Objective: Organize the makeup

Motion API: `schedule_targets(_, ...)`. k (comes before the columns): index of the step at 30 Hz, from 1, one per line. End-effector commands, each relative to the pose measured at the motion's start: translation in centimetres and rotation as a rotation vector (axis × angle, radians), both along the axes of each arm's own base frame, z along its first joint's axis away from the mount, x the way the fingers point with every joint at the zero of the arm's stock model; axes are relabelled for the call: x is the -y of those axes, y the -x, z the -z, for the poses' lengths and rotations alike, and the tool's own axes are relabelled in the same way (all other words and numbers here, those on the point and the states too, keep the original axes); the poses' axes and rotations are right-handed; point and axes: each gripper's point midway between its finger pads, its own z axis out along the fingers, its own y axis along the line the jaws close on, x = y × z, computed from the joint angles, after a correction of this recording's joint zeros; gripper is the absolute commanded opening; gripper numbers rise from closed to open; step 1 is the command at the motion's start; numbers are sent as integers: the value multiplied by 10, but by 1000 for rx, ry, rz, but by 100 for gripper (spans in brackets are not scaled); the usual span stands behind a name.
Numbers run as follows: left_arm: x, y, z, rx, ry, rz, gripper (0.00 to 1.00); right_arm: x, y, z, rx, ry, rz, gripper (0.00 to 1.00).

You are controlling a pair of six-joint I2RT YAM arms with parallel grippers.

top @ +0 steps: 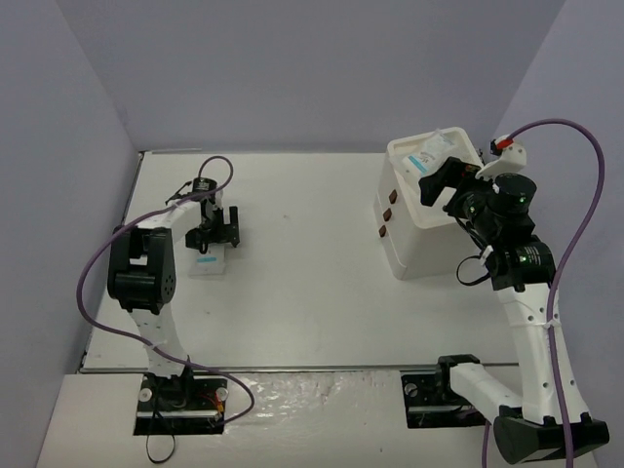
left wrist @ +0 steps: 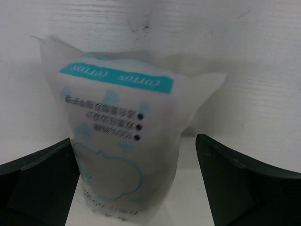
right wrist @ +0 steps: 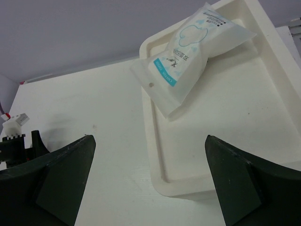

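One white packet of makeup with blue "COTTON" print (left wrist: 120,141) lies flat on the table at the left (top: 206,262). My left gripper (top: 213,240) hangs low over it, open, with the packet between its two black fingers (left wrist: 40,186) and unheld. A second white packet with blue print (right wrist: 197,44) rests in the shallow top tray of the big white box (right wrist: 157,150), at the right rear of the table (top: 430,153). My right gripper (top: 444,185) hovers above the box's near corner, open and empty (right wrist: 150,181). No brushes, sticks or bottles are in view.
The big white box (top: 421,239) has brown knobs (top: 386,214) on its left face. Purple cables (top: 575,210) loop off both arms. Lilac walls close in the table on the left, back and right. The table's front edge (top: 292,368) lies just ahead of the arm bases.
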Motion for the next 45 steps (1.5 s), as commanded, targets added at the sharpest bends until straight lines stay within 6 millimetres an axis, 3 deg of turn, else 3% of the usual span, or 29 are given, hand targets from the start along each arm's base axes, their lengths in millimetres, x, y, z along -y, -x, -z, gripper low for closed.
schedule_targets(1,70,-12,-27,97,88,111,97,-14,-1,-17,79,-5,-77,100)
schedule_targets(5,123,-2,-36,142,123,159,97,-26,-4,-5,46,-5,-132,100)
schedule_targets(9,160,13,-45,166,145,151,97,-47,-8,16,-9,3,-196,100)
schedule_targets(14,192,24,-62,193,187,127,97,-89,-9,41,-77,25,-267,100)
schedule_targets(16,193,21,-85,237,211,111,97,-106,-9,51,-107,9,-280,100)
schedule_targets(22,149,17,-152,369,139,74,97,-160,-8,87,-181,28,-283,99)
schedule_targets(25,103,18,-171,407,73,30,97,-190,-11,111,-221,23,-280,99)
schedule_targets(29,40,39,-195,459,-9,-42,97,-234,-8,141,-258,64,-285,100)
schedule_targets(31,12,53,-200,483,-59,-65,97,-254,-10,172,-304,88,-270,100)
schedule_targets(34,-12,76,-203,527,-114,-87,97,-276,-16,200,-331,80,-243,100)
schedule_targets(40,-38,111,-187,565,-204,-99,97,-317,-24,238,-357,99,-191,100)
schedule_targets(45,-42,119,-174,553,-222,-99,97,-333,-38,268,-380,108,-144,100)
